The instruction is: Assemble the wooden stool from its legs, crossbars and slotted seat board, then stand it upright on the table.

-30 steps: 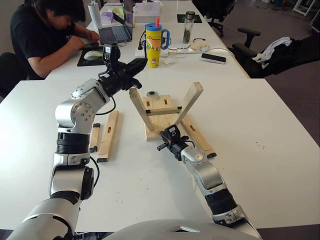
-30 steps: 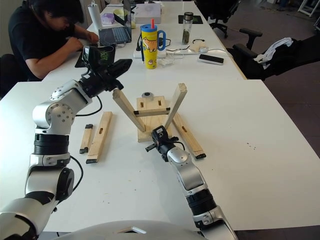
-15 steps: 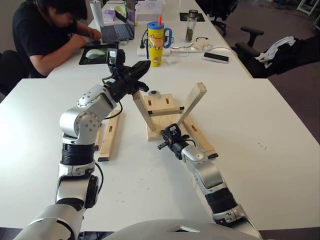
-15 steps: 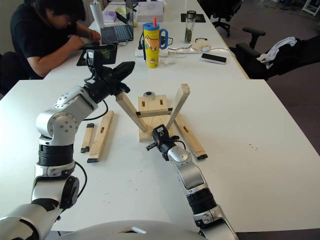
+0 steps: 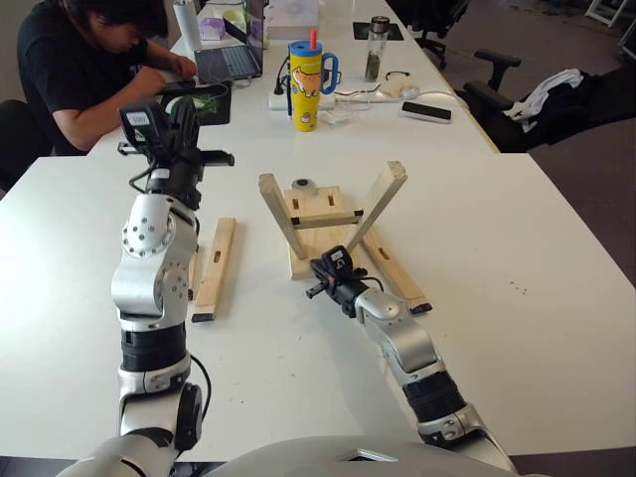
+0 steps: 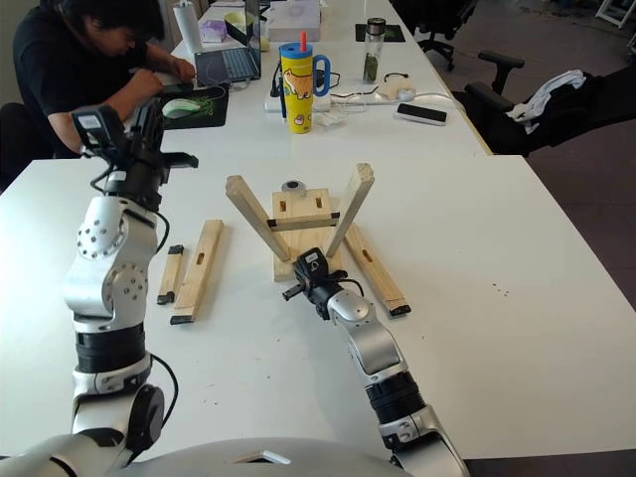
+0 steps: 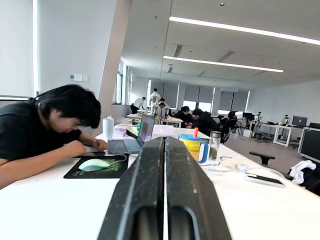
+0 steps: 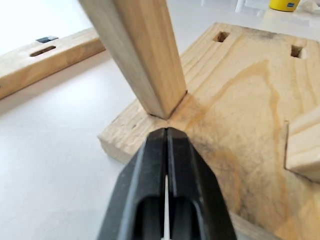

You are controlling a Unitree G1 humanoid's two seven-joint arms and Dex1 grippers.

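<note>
The slotted seat board (image 5: 336, 202) lies flat mid-table. Two legs stand on it in a V, the left leg (image 5: 282, 217) and the right leg (image 5: 382, 204), joined by a crossbar (image 5: 329, 221). My right gripper (image 8: 166, 132) is shut and empty, its tips at the board's near edge by the foot of the left leg (image 8: 137, 55); it also shows low on the table (image 5: 320, 272). My left gripper (image 7: 164, 145) is shut on nothing, raised at the far left (image 5: 187, 119), well away from the stool. A loose leg (image 5: 217, 266) and a short crossbar (image 5: 190, 270) lie to the left.
Another leg (image 5: 394, 274) lies on the table along the board's right side. A small round object (image 5: 301, 185) sits just behind the board. On the far table stand a yellow mug (image 5: 308, 72), a bottle (image 5: 378, 36) and a phone (image 5: 422, 110).
My left gripper has left the top of the left leg and swung up and away to the far left. The stool parts and the right gripper stay put.
</note>
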